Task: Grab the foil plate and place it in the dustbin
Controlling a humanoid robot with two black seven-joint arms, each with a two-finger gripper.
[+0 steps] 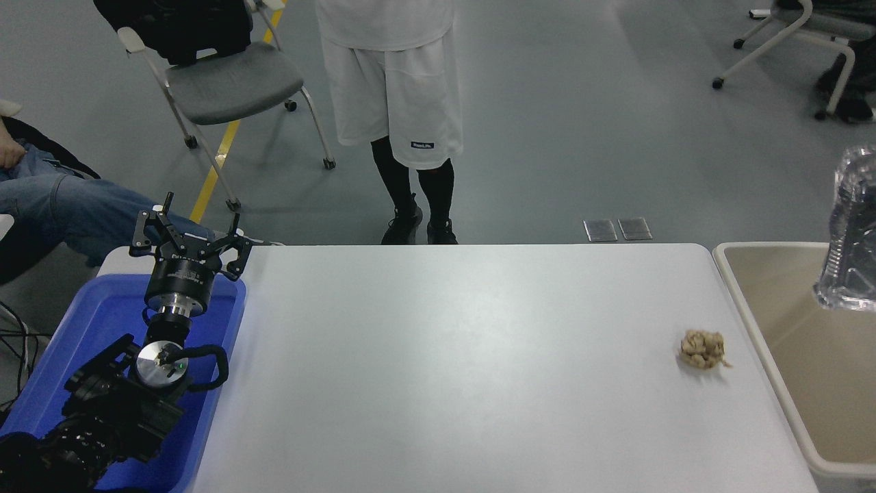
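The foil plate (852, 226) shows at the picture's right edge as a shiny, crinkled silver shape standing on edge. It is off the tabletop (452, 356) and hangs in the air over the far part of the dustbin (736, 287). Its lower edge sits above the bin's tan interior, beyond the tabletop's right edge. The right end effector is out of view, so I cannot tell what grips the plate or how firmly.

Judging by this, the step in hand is the release into the bin. To do it well, the plate should be brought fully inside the rim's outline before letting go. Thin foil is light and may catch the rim or flutter sideways. Lowering it closer to the opening should keep the drop short and true.

1 small crumpled paper wad (702, 349) lies on the tabletop near its right edge, just beside the bin, and should be left alone.

The left end effector (188, 239) is parked off the tabletop's far left corner, over a blue tub (96, 322), with its fingers spread apart and holding nothing. A person (390, 103) stands past the far edge.
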